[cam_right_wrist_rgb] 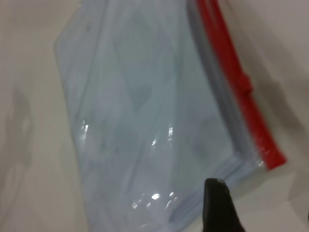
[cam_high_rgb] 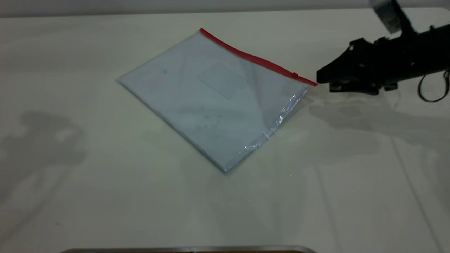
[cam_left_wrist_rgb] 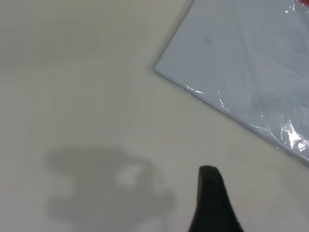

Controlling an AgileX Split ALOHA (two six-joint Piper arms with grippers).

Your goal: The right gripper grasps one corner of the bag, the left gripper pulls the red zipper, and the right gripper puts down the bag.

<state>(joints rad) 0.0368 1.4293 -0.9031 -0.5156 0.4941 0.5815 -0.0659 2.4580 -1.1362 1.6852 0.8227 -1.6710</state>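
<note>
Across the pale table (cam_high_rgb: 105, 196) I see nothing standing between my arms and the work; its surface carries only soft grey shadows, one at the exterior view's left and one under the right arm. At the near edge, bottom centre of that view, a dark strip (cam_high_rgb: 190, 250) just pokes into sight; I cannot tell what it is.

Next in size is the bag (cam_high_rgb: 214, 102), lying flat on the table a little behind centre, turned so that its corners point diagonally. It is clear plastic, and through it I make out white paper sheets filling the inside and a faint rectangular label (cam_high_rgb: 219, 80). Creased plastic glints along the short edge nearest the right arm.

From the right comes the right gripper (cam_high_rgb: 319, 78), its black body reaching in low over the table, a thin cable (cam_high_rgb: 432, 88) looping off it. Its pointed tip sits just beside the bag's right-hand corner, at the end of the red strip. It is open and closing; I cannot tell whether it touches the corner.

Along the bag's far long edge runs the red zipper (cam_high_rgb: 253, 58), with its small slider tab (cam_high_rgb: 295, 75) close to that same corner.

Of the left gripper (cam_left_wrist_rgb: 212, 203) I see only one dark fingertip in its wrist view, above bare table, well apart from the bag's corner; I cannot tell its state.
</note>
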